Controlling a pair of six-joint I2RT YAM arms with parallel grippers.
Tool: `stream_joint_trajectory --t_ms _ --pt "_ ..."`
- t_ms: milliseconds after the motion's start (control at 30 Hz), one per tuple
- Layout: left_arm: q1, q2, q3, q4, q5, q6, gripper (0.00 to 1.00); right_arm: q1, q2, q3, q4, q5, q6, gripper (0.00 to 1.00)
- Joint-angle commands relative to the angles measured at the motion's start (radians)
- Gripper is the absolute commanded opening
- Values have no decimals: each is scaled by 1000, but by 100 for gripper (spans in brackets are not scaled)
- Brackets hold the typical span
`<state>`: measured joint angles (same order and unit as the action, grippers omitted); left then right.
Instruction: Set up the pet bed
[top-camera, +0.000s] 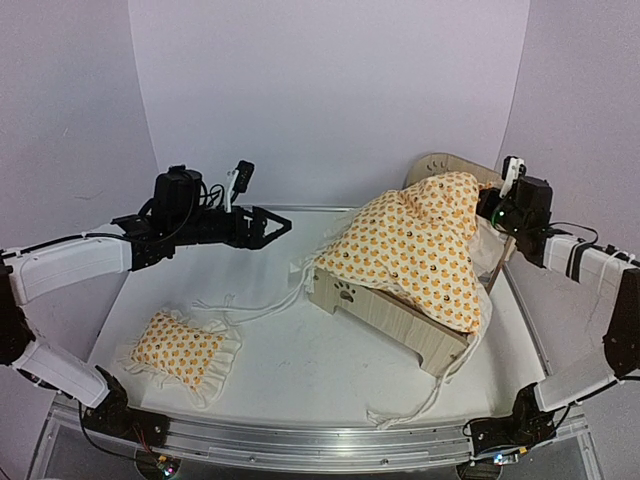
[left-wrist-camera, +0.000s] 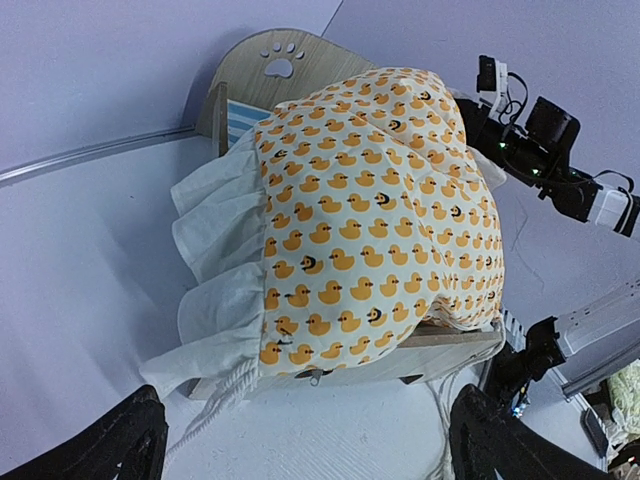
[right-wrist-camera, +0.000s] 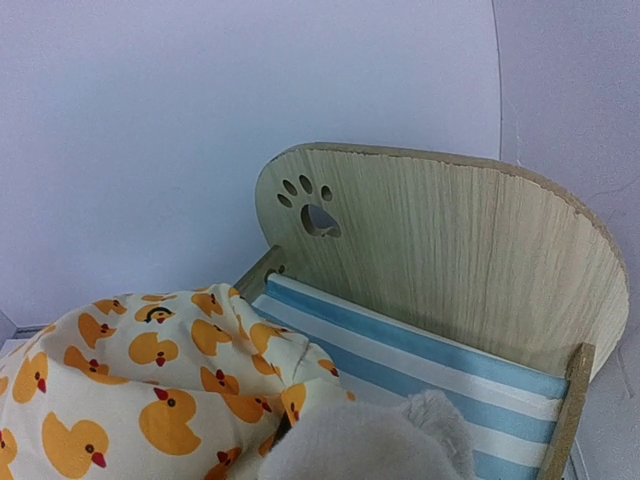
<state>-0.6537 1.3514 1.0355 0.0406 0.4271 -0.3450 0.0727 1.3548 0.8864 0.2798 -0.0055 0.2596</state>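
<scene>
At lower left we see the ruffled pillow (top-camera: 178, 347), and above it the left gripper (top-camera: 283, 225) hangs with fingers spread wide. Right of centre stands the pet bed (top-camera: 400, 318) under the duck blanket (top-camera: 420, 245); at upper right the right gripper (top-camera: 497, 205) has fingers pressed together beside it.

Bright, even, diffuse light with a faint lilac cast

Light from above leaves only pale shadows beneath the pet bed (top-camera: 392, 312) toward 6 o'clock. The top view bows the table (top-camera: 300, 437) rail at 6 o'clock. In the right wrist view a grey fuzzy mass (right-wrist-camera: 370, 440) at 6 o'clock is blurred; the pet bed behind is sharp.
</scene>
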Motion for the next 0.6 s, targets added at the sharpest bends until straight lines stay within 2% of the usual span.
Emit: stream_joint_trajectory --t_ms 0,100,167,300,467,567 --pt "3 10 44 61 12 -50 99 -32 9 -9 128 -23 24 0" --pt "3 37 57 60 13 -50 99 -41 10 -69 177 59 52 0" --pt "3 51 68 58 30 -58 99 -47 19 -85 205 41 62 0" --pt "3 66 76 59 40 -69 99 -48 -4 -145 244 100 68 0" --pt "3 98 84 58 34 -77 99 -39 68 -140 304 -133 61 0" --pt "3 127 99 58 27 -88 99 -13 76 -139 276 -173 -7 0"
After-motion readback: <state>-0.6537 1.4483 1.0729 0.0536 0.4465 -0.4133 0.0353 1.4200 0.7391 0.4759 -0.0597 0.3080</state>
